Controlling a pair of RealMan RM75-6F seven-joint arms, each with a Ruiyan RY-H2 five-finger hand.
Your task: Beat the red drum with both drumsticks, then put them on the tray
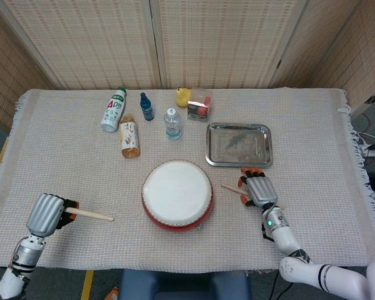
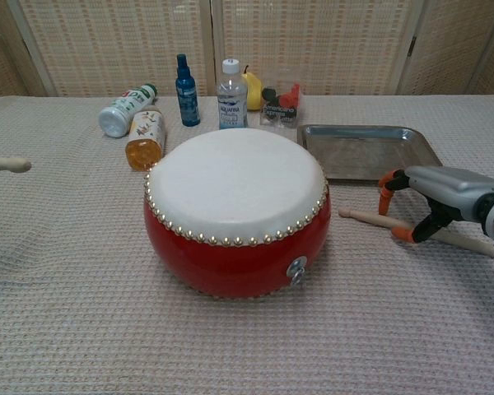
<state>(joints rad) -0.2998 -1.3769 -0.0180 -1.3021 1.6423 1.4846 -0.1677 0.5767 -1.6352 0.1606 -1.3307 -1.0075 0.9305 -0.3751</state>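
The red drum (image 1: 177, 195) with its white skin stands at the table's front centre, also filling the middle of the chest view as the drum (image 2: 237, 210). My left hand (image 1: 47, 214) grips one drumstick (image 1: 90, 215) left of the drum; only the stick's tip (image 2: 6, 164) shows in the chest view. The other drumstick (image 1: 232, 188) lies on the cloth right of the drum. My right hand (image 1: 260, 190) arches over its middle, fingers apart, and the stick (image 2: 366, 218) passes under the hand (image 2: 440, 193). The empty steel tray (image 1: 239, 145) sits just behind.
Along the back stand a lying white bottle (image 1: 113, 109), a lying orange bottle (image 1: 129, 135), a blue bottle (image 1: 147, 107), a water bottle (image 1: 172, 122), a yellow fruit (image 1: 183, 96) and a small clear box (image 1: 200, 104). The tray (image 2: 370, 152) is close to my right hand.
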